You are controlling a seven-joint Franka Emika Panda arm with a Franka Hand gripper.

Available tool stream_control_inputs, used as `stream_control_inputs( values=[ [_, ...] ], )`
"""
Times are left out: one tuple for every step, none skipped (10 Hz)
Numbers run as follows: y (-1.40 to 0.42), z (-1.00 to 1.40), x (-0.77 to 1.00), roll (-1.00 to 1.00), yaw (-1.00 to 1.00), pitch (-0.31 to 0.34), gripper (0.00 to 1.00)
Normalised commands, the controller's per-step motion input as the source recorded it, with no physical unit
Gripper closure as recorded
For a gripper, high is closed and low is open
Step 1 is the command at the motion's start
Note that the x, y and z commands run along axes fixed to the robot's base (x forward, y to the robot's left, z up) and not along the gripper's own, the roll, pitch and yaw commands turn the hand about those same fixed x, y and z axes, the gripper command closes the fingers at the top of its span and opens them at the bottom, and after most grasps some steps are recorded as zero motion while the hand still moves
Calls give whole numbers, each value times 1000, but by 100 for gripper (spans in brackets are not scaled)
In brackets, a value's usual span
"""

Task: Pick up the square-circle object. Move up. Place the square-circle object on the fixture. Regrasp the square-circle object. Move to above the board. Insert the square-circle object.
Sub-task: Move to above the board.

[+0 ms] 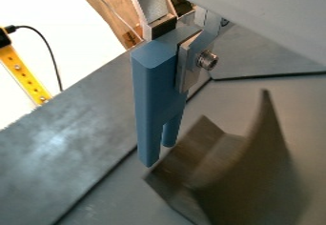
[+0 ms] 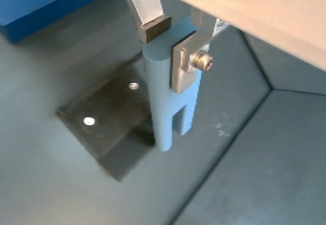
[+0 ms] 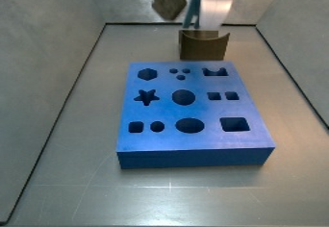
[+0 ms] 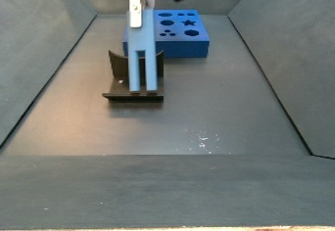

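Hand (image 2: pixel 176 40): pointed down at a slant over the fixture (image 4: pixel 131 81), fingers (image 1: pixel 193 57) clamped on upper end of the square-circle object (image 1: pixel 158 95). Object upright, lower end at the fixture. Board (image 3: pixel 193 115) well apart, on the tabletop (image 4: pixel 197 127).

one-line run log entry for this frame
gripper: shut on square-circle object | object: upright, lower end at fixture | board: holes unfilled | stage: picking from fixture
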Motion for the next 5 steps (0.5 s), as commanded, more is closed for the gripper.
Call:
stream_control_inputs(
  values=[
    [330, 1000, -223, -123, 74, 133, 100],
    [317, 1000, -217, -106, 83, 99, 100],
    [297, 1000, -208, -92, 78, 62, 100],
    [284, 1000, -202, -86, 68, 42, 100],
    [274, 1000, -197, -88, 60, 34, 100]
  ],
)
